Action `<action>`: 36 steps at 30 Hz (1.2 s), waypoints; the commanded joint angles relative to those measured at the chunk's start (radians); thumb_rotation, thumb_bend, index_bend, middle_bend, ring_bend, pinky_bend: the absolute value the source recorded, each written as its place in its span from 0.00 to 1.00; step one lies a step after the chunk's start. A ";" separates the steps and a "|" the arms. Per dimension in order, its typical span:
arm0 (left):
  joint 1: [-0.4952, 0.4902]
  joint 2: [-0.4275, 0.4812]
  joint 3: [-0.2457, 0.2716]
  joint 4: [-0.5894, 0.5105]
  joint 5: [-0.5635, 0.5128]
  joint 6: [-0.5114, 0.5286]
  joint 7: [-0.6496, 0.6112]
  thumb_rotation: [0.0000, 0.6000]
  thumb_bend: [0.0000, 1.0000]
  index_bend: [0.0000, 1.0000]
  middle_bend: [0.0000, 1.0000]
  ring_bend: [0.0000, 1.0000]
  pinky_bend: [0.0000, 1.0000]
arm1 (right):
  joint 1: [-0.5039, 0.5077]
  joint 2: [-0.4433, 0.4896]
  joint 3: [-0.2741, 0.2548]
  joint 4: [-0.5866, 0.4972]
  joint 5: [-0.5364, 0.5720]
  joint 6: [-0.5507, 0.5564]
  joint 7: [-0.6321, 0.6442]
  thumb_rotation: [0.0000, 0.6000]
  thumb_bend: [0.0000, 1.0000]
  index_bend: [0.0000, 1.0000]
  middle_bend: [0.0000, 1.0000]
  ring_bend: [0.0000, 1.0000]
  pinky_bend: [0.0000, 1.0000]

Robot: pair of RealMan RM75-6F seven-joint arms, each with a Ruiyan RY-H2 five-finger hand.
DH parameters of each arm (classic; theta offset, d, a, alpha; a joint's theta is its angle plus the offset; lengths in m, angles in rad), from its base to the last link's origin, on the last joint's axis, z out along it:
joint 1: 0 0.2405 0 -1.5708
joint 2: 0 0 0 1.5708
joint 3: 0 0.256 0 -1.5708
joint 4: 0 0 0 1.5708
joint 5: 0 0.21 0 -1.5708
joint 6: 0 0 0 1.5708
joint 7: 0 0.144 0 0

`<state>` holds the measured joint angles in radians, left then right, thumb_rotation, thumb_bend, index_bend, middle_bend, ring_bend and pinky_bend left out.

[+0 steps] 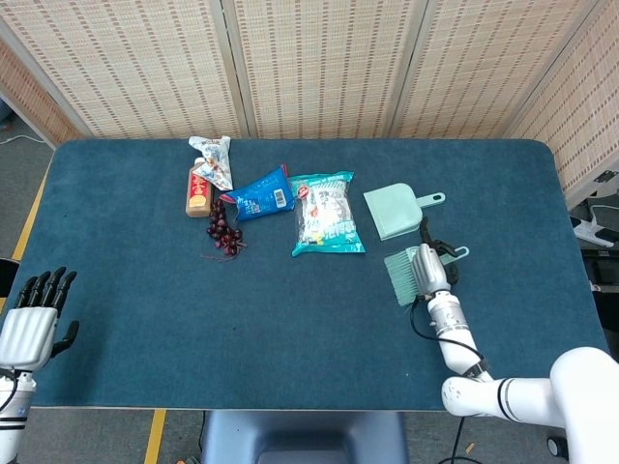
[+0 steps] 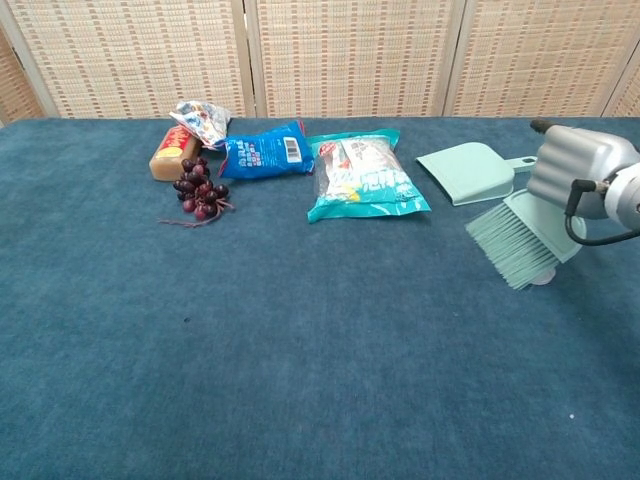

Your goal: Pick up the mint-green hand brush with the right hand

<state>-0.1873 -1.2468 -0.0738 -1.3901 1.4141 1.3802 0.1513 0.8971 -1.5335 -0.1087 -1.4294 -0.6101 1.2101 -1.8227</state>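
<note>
The right hand (image 2: 578,168) holds the brush (image 2: 517,238), bristles angled down-left, just beside the dustpan (image 2: 467,172). Left of these lie a teal packet (image 2: 362,177), a blue packet (image 2: 262,150) and grapes (image 2: 199,196) on the table (image 2: 300,350).

A mint-green dustpan (image 2: 468,172) lies on the deep teal counter (image 2: 300,350), alongside a blue packet (image 2: 262,152), dark purple grapes (image 2: 198,195) and a silver-grey right hand (image 2: 578,168) holding the matching hand brush.

silver right hand (image 2: 578,164), black cable, white arm (image 1: 513,398)
</note>
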 commanded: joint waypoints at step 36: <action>-0.022 -0.043 0.008 0.024 -0.014 -0.036 0.055 1.00 0.40 0.00 0.00 0.00 0.09 | -0.192 0.282 -0.015 0.052 -0.242 -0.023 0.549 1.00 0.51 0.99 0.89 0.63 0.04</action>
<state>-0.2088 -1.2899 -0.0656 -1.3670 1.4011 1.3454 0.2068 0.6998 -1.2740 -0.1526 -1.3455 -0.8197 1.1796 -1.2865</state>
